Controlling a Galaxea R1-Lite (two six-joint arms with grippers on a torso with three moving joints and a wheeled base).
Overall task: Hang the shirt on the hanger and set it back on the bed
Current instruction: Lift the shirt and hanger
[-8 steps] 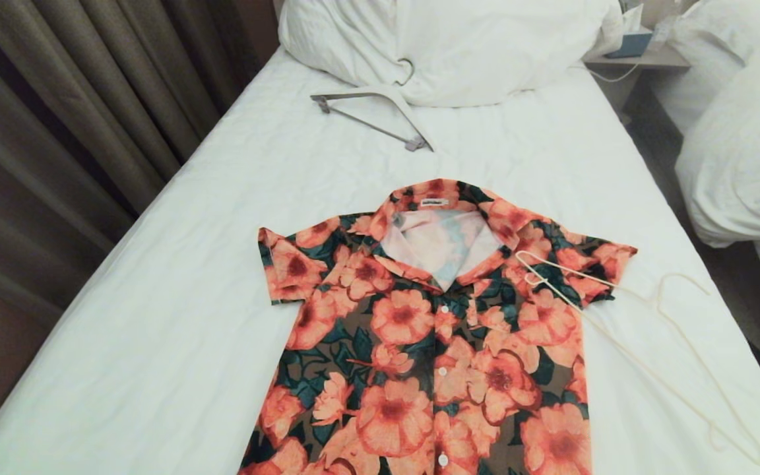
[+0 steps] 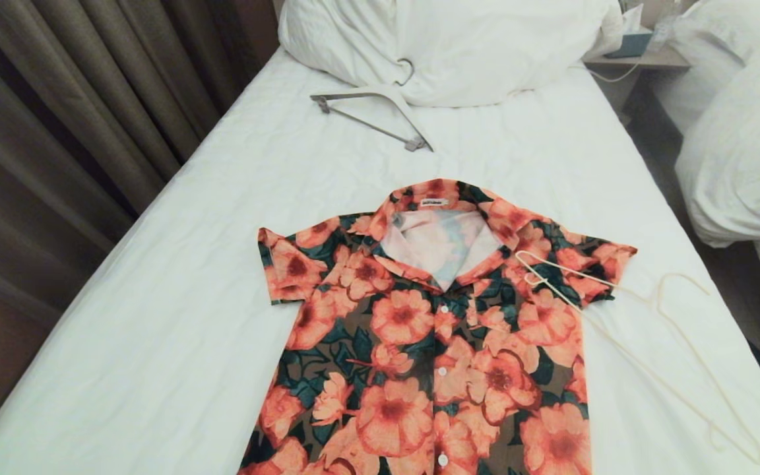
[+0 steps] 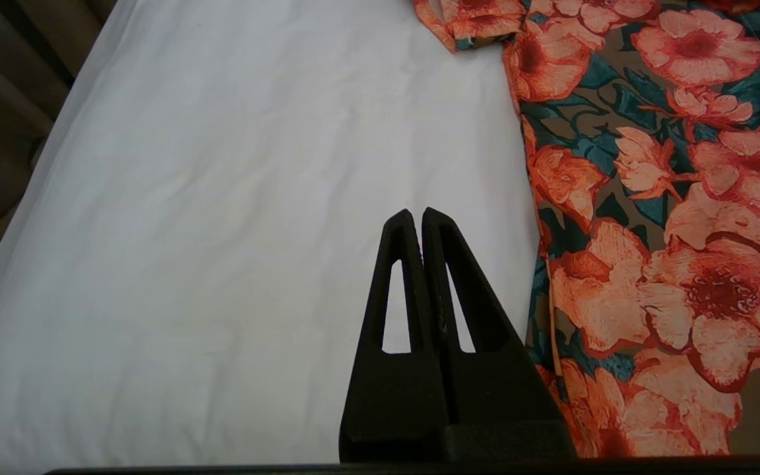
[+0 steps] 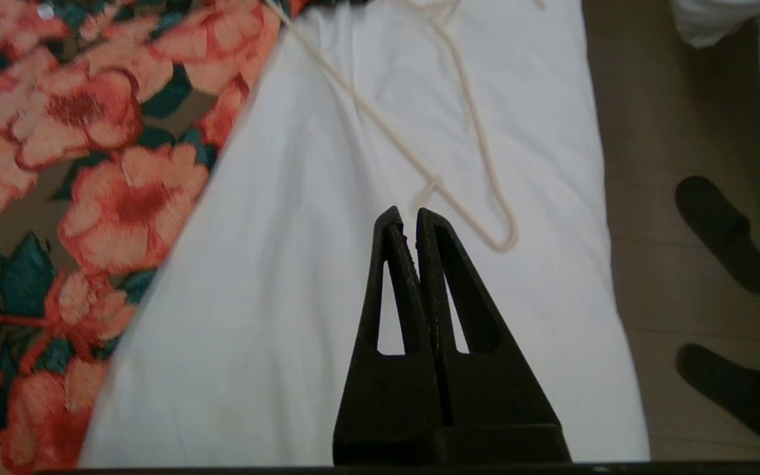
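The flowered shirt lies flat and buttoned on the bed, collar toward the pillow. The thin cream hanger rests partly on the shirt's right sleeve and partly on the sheet beside it. Neither gripper shows in the head view. In the left wrist view my left gripper is shut and empty above bare sheet, with the shirt off to its side. My right gripper is shut and empty above the sheet, just short of the hanger's near end, and the shirt lies to its other side.
A thicker grey-white hanger lies near the big white pillow. Brown curtains hang along the bed's left side. A second bed with a rumpled duvet stands on the right. Dark slippers sit on the floor.
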